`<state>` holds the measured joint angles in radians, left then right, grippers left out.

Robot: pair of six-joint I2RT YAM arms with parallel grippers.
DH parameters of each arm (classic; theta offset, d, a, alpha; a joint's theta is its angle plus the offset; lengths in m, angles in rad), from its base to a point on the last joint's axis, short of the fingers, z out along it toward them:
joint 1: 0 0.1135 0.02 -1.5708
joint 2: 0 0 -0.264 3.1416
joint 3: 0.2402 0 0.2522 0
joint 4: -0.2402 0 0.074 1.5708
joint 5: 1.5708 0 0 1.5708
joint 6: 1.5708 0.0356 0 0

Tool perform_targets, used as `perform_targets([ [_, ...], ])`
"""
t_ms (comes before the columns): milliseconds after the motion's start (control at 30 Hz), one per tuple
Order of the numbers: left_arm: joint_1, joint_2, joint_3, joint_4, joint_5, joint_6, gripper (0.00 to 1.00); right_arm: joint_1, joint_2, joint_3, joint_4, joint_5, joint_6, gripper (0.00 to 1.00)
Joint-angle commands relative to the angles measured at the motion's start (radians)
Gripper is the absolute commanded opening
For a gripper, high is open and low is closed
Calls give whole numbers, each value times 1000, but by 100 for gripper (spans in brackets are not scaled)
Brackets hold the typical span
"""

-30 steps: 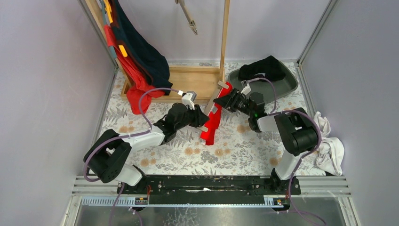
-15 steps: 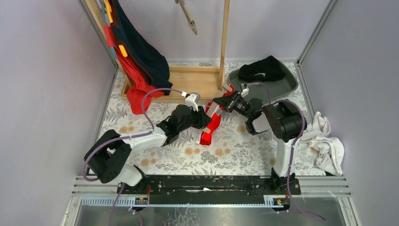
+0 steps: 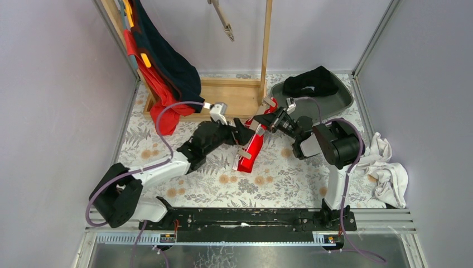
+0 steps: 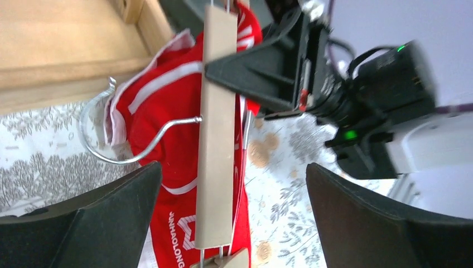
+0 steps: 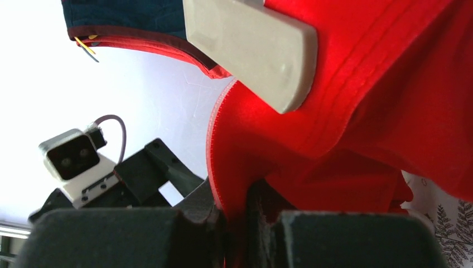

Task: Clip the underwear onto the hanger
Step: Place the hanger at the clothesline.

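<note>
Now the red underwear (image 3: 251,153) is held up above the flowery table (image 3: 290,178), just in front of the wooden rack (image 3: 228,97), and the wooden clip hanger (image 4: 215,128) is held up with it. The right gripper (image 5: 245,201) is nearly closed and pinches a fold of the red cloth by the far end of the hanger. The left gripper (image 4: 232,167) is spread wide, one finger on each side of the hanger bar, and it holds nothing. So only the right gripper holds the hanger up. If the right gripper pulls the cloth, the hanger may slide or turn with it, and the cloth edge may miss the clip (image 5: 251,50). The pinch is on a thin fold, so the cloth could slip out. The left gripper could also bump the metal hook (image 4: 111,139) and push the hanger crooked
</note>
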<state>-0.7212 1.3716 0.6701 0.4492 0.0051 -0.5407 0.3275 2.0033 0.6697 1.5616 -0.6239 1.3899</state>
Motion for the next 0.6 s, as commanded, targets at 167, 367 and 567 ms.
perform_targets([
  [167,155,-42,-122,305,291,-133,96,-50,-100,44,141,-76,29,0],
  [367,176,13,-140,443,414,-201,91,-51,-129,79,141,-105,45,0],
  [567,177,48,-146,531,443,-231,86,-51,-130,102,141,-120,65,0],
])
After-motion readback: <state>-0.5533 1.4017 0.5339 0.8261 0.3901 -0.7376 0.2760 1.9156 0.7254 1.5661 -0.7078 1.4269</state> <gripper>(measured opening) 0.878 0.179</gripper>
